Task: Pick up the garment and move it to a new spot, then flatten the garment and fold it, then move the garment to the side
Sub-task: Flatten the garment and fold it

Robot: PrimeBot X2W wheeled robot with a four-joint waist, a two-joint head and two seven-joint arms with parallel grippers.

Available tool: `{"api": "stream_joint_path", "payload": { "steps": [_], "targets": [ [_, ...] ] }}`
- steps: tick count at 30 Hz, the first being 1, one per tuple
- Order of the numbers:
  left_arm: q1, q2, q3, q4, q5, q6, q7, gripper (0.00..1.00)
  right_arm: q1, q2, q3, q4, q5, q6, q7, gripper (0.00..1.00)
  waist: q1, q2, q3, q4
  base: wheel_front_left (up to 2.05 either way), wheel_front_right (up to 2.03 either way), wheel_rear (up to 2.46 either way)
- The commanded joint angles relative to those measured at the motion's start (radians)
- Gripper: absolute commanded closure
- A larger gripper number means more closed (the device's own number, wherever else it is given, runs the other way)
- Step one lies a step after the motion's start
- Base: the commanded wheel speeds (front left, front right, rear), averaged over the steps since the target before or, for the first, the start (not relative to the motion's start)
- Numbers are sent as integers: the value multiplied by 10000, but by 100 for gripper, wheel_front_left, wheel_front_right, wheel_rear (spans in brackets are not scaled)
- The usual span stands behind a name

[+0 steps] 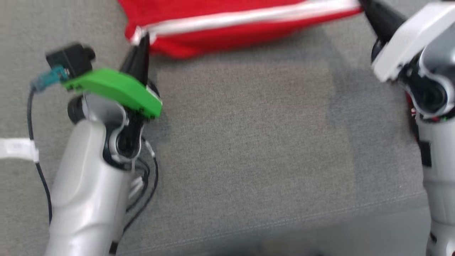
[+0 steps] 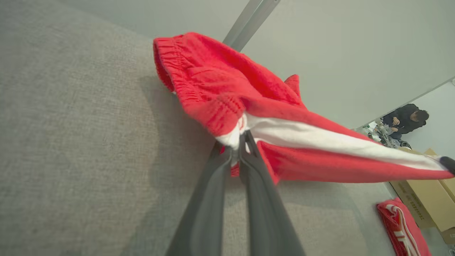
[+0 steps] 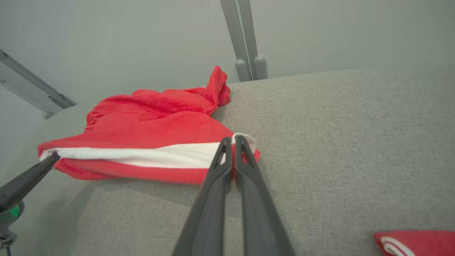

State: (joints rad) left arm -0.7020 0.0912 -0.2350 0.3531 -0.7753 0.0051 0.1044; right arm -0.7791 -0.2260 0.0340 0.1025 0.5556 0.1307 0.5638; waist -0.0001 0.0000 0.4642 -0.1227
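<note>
Much of the grey cushion (image 1: pixel 249 149) lies bare between its stitched near edge and the garment (image 1: pixel 227 32), which sits toward the far edge, short of the metal post (image 3: pixel 245 35) rising behind it. A second folded red piece (image 3: pixel 412 241) lies by the right edge, well apart from the garment. The left gripper (image 2: pixel 241 142) is pinched closed on the garment's left end at the white stripe, beside the elastic waistband. The right gripper (image 3: pixel 233 140) is clamped closed on the stripe's right end. The garment's long axis runs left to right along the far edge. Its striped side is pulled taut between the two grippers, waistband end leftward, and the rest is slumped behind.
</note>
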Motion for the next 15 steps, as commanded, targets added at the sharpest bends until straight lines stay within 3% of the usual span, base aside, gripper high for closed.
{"api": "stream_joint_path", "payload": {
  "steps": [1,9,15],
  "targets": [
    [591,147,-47,-189,-191,145,303,100,614,81,-57,-300,153,1,412,100,1,0,-1519,270,0,0,0],
    [3205,489,-334,-1812,-322,976,1420,100,2855,264,-227,-1855,22,1,2322,100,1,0,-2603,430,0,0,0],
    [4626,752,-682,-2508,-89,1447,1769,100,4211,-68,33,-2642,43,1,3726,100,1,0,-3243,577,0,0,0]
  ]
}}
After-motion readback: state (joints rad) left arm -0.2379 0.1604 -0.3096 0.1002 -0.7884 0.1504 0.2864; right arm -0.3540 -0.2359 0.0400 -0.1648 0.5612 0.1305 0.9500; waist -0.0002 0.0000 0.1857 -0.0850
